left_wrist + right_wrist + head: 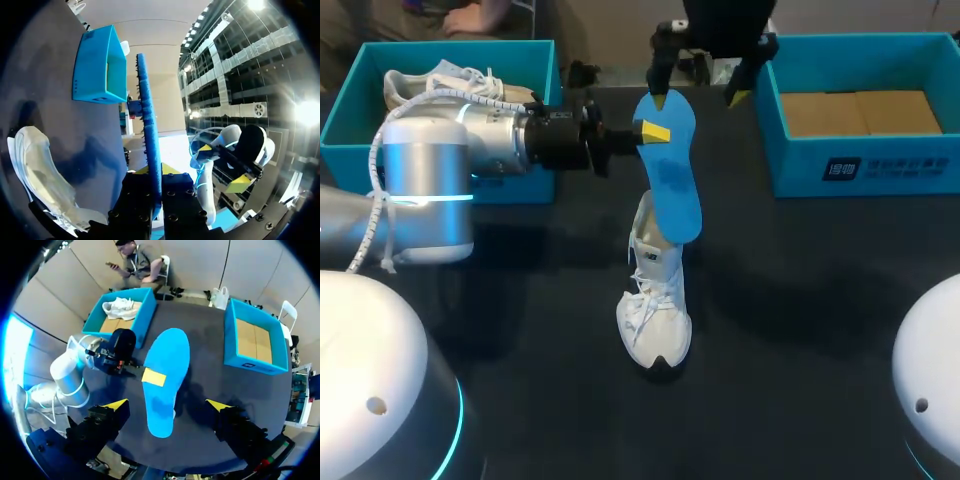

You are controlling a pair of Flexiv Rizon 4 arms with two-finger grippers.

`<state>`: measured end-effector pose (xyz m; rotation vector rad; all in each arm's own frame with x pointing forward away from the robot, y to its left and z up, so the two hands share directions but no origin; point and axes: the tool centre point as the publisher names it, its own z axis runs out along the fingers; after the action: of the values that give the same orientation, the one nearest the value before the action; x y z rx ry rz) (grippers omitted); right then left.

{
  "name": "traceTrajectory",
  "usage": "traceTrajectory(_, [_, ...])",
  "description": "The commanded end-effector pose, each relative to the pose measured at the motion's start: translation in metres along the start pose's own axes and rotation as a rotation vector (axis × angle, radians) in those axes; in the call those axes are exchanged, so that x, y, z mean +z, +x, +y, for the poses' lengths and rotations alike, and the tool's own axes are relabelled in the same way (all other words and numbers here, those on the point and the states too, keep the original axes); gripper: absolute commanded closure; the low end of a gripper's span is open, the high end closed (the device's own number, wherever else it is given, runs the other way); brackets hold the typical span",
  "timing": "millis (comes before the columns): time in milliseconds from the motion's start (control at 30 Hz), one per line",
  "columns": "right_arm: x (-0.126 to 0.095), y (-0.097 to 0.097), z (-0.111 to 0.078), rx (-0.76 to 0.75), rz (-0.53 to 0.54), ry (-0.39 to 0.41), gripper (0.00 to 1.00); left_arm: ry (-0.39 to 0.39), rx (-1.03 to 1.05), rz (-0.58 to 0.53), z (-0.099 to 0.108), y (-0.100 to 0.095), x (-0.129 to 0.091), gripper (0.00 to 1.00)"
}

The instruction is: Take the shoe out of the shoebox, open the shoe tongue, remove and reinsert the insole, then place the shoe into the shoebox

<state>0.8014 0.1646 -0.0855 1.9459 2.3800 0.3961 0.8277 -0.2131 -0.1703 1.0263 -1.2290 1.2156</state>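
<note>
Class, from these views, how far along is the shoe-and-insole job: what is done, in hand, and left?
Done: the white shoe stands on the table, unboxed, and the blue insole is out of it. In hand: the left gripper is shut on the insole above the shoe; the right gripper hangs open. Left: reinsert the insole, then put the shoe into a shoebox.

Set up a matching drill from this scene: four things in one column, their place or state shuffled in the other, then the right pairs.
Things
1. blue insole
2. standing shoe
3. left shoebox
4. right shoebox

Places or states
a. no shoe inside, brown floor showing
b. pinched in the left gripper
c. holds a second white shoe
d. on the dark table, under the insole

Pairs: 1-b, 2-d, 3-c, 4-a
</note>
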Motion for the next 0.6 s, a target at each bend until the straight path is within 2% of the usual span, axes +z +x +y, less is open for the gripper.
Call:
traceTrajectory(33, [0.011, 0.016, 0.014, -0.015, -0.155, 0.024, 0.00, -0.001, 0.000, 0.000, -0.001, 0.000, 0.001, 1.00])
traceTrajectory(300, [0.021, 0.026, 0.015, -0.064, -0.208, 0.008, 0.00, -0.001, 0.000, 0.000, -0.001, 0.000, 0.001, 1.00])
traceTrajectory(600, [0.023, 0.029, 0.010, -0.034, -0.220, 0.010, 0.00, -0.001, 0.000, 0.000, -0.001, 0.000, 0.001, 1.00])
